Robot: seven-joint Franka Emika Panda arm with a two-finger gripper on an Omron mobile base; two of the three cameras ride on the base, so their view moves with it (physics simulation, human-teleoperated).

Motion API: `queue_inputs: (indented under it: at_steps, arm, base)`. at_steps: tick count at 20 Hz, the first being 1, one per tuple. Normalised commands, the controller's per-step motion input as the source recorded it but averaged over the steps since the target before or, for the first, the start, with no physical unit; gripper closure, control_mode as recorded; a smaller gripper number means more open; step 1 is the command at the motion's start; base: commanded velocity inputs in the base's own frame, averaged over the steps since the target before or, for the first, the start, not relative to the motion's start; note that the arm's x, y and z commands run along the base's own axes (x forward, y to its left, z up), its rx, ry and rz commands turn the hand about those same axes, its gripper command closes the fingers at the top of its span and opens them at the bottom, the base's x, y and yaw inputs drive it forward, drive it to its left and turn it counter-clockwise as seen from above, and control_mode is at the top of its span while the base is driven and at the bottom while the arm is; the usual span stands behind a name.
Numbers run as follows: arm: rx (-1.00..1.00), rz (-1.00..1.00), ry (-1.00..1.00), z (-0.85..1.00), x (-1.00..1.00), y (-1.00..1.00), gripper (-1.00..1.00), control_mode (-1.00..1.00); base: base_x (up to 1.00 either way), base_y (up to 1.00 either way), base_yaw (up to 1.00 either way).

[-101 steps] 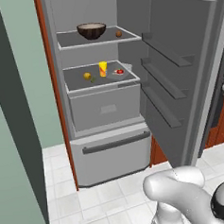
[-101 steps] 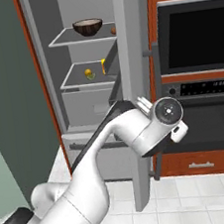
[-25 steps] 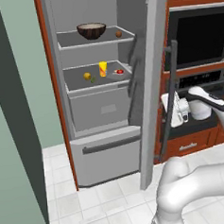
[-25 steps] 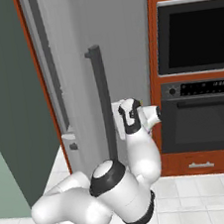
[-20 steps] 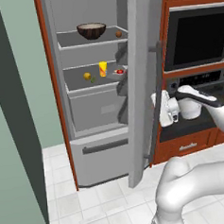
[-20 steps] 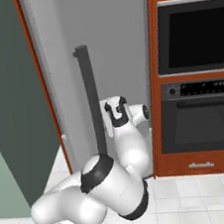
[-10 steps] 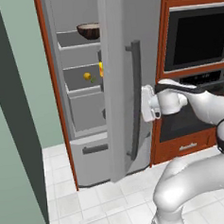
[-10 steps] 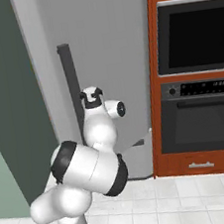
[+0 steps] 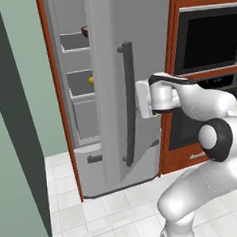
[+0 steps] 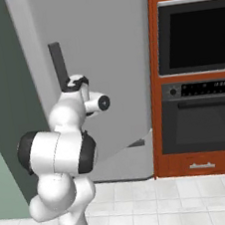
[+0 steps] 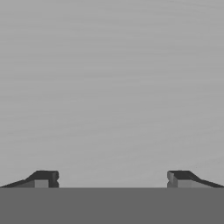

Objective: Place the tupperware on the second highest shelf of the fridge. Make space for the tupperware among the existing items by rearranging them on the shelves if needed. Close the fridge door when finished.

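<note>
Gripper [image 11: 112, 179] pressing flat against the outer face of the fridge door [image 9: 111, 91], fingers spread wide and gripping nothing, door standing partly open on the fridge [image 9: 85, 148], small orange-yellow fruit [image 9: 91, 81] showing through the gap.

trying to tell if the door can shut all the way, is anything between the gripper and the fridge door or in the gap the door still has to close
Nothing visible. The open gripper faces the bare outer panel of the fridge door with nothing between them. The remaining gap shows shelves set back inside the fridge, with nothing seen sticking out.
</note>
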Motion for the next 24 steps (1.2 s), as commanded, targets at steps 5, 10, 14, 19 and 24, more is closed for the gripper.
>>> queue_inputs:
  at_steps: [5, 10, 14, 19, 24]
  arm:
    - [0.0, -0.18, 0.0, 0.67, 0.46, 0.0, -1.0, -1.0]
    - [0.0, -0.15, 0.0, 0.39, 0.59, 0.02, -1.0, -1.0]
    - [0.01, -0.01, 0.0, 0.18, 0.74, 0.0, -1.0, -1.0]
    - [0.0, 0.0, 0.0, -0.02, 0.75, 0.04, -1.0, -1.0]
    - [0.0, 0.0, 0.0, -0.25, 0.72, 0.08, -1.0, -1.0]
  base:
    - [0.0, 0.0, 0.0]
    - [0.0, 0.0, 0.0]
    - [0.0, 0.0, 0.0]
    - [0.0, 0.0, 0.0]
    - [0.0, 0.0, 0.0]
